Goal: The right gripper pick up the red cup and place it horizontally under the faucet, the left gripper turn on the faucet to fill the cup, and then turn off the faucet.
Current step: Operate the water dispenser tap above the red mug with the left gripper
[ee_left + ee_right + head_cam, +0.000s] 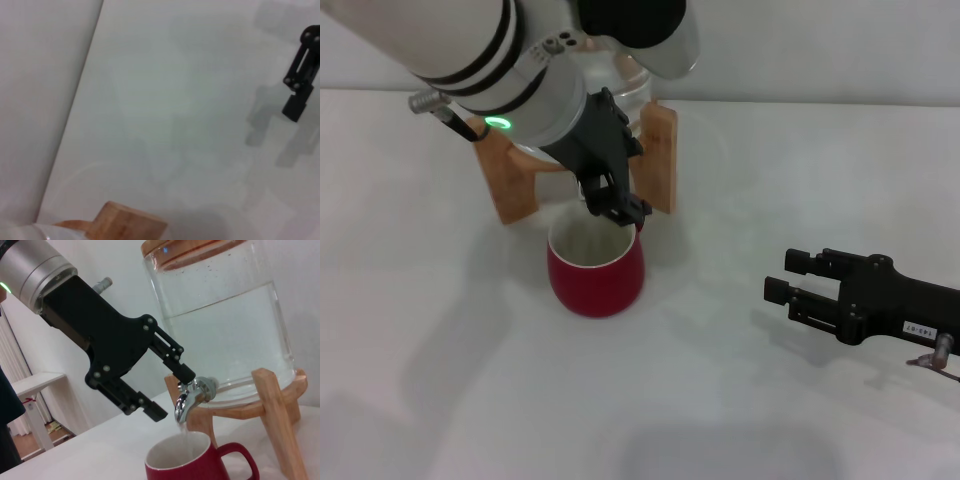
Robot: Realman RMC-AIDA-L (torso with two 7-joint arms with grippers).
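Note:
The red cup (pixel 595 272) stands upright on the white table, directly below the chrome faucet (pixel 191 396) of the clear water jar (pixel 225 325). A thin stream of water seems to fall from the spout into the cup (pixel 200 466). My left gripper (pixel 618 212) hangs over the cup's far rim and hides the faucet in the head view. In the right wrist view the left gripper (pixel 172 395) is open, its upper fingertip against the top of the faucet. My right gripper (pixel 780 275) rests open at the right, well apart from the cup.
The jar sits on a wooden stand (pixel 662 150) whose legs flank the cup; one leg (pixel 127 221) shows in the left wrist view. A wall rises behind the jar. A white side table (pixel 37 385) stands farther off.

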